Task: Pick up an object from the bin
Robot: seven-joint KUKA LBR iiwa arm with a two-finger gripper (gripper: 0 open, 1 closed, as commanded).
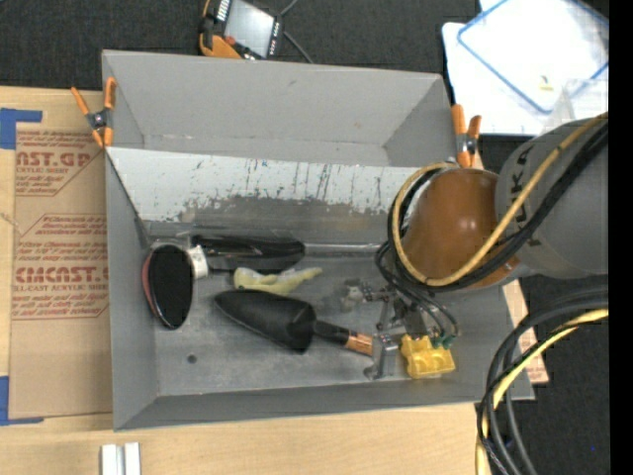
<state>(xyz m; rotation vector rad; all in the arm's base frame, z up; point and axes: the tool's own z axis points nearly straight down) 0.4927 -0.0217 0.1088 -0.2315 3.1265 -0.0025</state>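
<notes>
Grey metal bin (267, 107), seen from above in the camera view, with the arm's orange cover (450, 231) reaching in from the right. The claw (382, 346) sits low over the floor in the bin's front right part. I cannot tell whether it is apart or together, because cables and metal parts crowd around it.

The nearest thing is a black cone-shaped thing (265, 320) lying flat. Its thin copper-tipped stem (351, 341) points right and ends just beside the claw. A small yellow block (428, 357) lies just on the claw's other side, and I cannot tell whether it is loose or part of the wrist. Farther left are a pale yellowish scrap (277, 280), a long black tool (247, 252) near the back wall, and a black oval pad (168, 285).

The likely risk is a grip on the stem's tip alone. The wide black end looks heavier, so it could swing down and pull free on lifting. The thin stem might also roll aside as the claw closes. The yellow block is close enough to be nudged or caught along with it.
</notes>
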